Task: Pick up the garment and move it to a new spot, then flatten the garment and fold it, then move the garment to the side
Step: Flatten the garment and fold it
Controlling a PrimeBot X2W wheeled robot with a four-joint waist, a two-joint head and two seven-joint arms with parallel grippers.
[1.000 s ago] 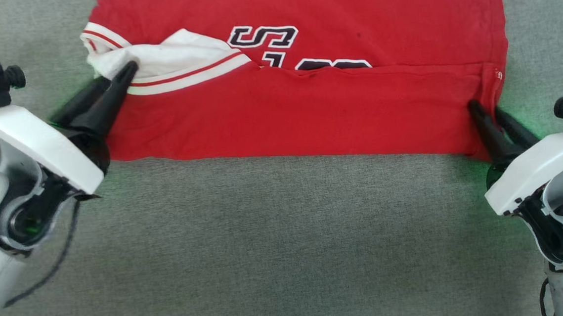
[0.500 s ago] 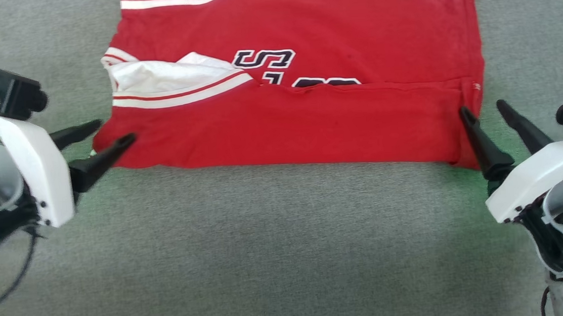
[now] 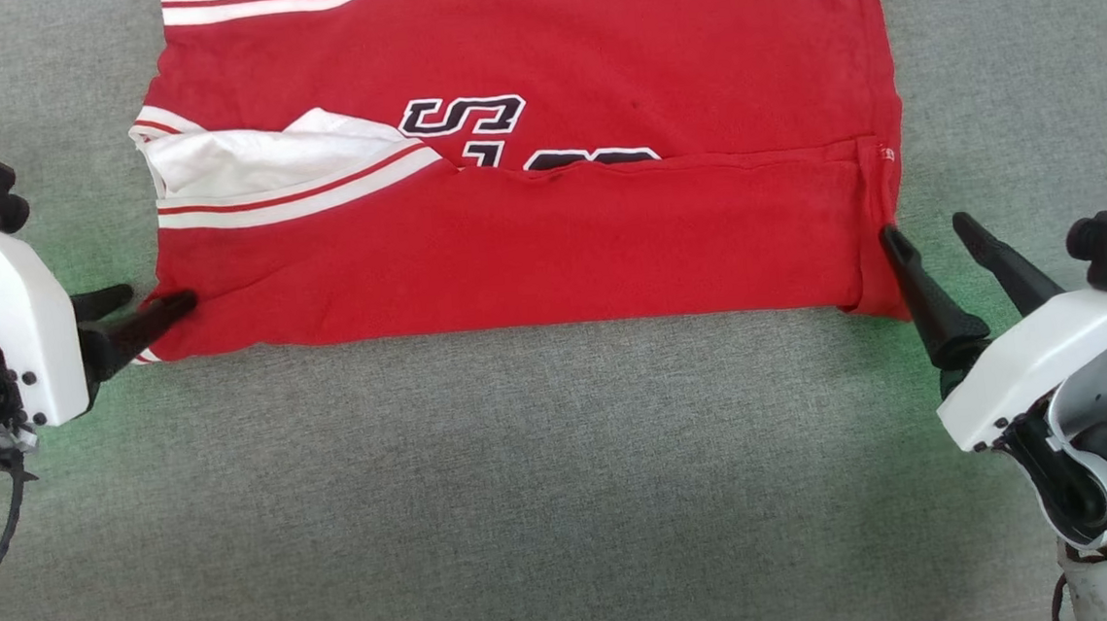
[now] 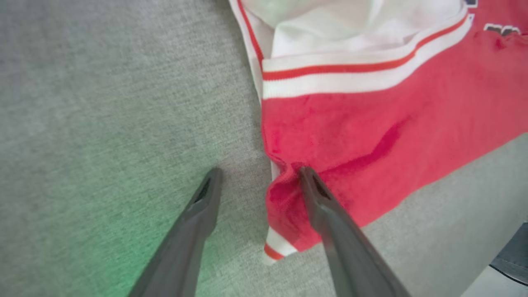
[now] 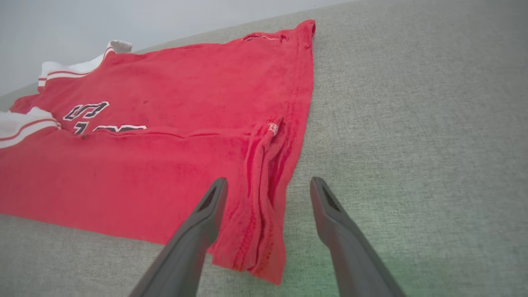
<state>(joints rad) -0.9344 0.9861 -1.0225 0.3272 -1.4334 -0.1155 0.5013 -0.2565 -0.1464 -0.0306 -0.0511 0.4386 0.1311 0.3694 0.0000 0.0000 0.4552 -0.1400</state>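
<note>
The garment (image 3: 529,244), a bright red shirt with white striped sleeve trim and dark lettering, lies flat on the grey surface with its near strip folded up over the print. My left gripper (image 3: 151,302) stands open at the garment's near left corner (image 4: 284,214), one finger over the cloth, the other over the grey fabric. My right gripper (image 3: 923,228) is open at the near right corner (image 5: 264,231), its fingers spread to either side of the folded hem. Neither holds the cloth.
Grey woven fabric (image 3: 527,488) covers the whole surface around the garment, with wide room in front. Green light from the wrists tints the grey fabric near each gripper. A pale wall (image 5: 123,20) rises beyond the far edge.
Both grippers have opened wider; the left one has drawn back from the white sleeve to the garment's lower left corner. The head camera has shifted.
</note>
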